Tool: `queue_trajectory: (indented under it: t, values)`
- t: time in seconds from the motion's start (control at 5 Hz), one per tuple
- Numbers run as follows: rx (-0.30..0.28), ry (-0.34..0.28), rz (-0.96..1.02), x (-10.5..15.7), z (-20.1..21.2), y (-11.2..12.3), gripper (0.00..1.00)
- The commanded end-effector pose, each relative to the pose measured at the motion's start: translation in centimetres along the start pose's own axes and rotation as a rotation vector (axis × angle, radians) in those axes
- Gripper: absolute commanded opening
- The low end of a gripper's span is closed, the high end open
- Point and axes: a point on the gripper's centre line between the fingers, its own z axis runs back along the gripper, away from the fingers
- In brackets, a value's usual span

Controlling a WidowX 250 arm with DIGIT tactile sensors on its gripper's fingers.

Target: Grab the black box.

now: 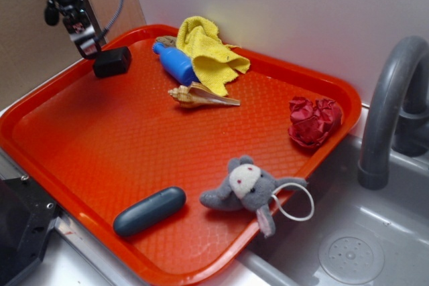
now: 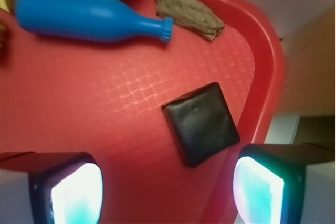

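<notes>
One matte black box (image 2: 201, 123), rounded edges, on waffle-textured red tray (image 2: 105, 108); gripper (image 2: 168, 190) spread wide, empty.

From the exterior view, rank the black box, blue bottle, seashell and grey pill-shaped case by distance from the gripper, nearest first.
Measured from the gripper:
1. Black box, just beside it at the tray's back left.
2. Blue bottle, further right by the yellow cloth.
3. Seashell, mid-tray.
4. Grey pill-shaped case, front edge.

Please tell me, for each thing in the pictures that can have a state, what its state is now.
gripper: open, above the tray, holding nothing.
black box: lying flat, not gripped.
blue bottle: lying on its side.
yellow cloth: crumpled.
red paper: bunched up.
grey case: closed, lying flat.
</notes>
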Motion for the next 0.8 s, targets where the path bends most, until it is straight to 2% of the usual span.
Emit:
queue_trajectory:
  t: [0.0, 0.4, 0.6]
  values:
    - [0.093, -0.009, -0.177, 3.6, 0.3, 2.2, 1.00]
    - [0.028, 0.046, -0.288, 1.7, -2.3, 1.4, 1.00]
    - [0.001, 0.079, -0.292, 1.3, -5.3, 1.5, 1.00]
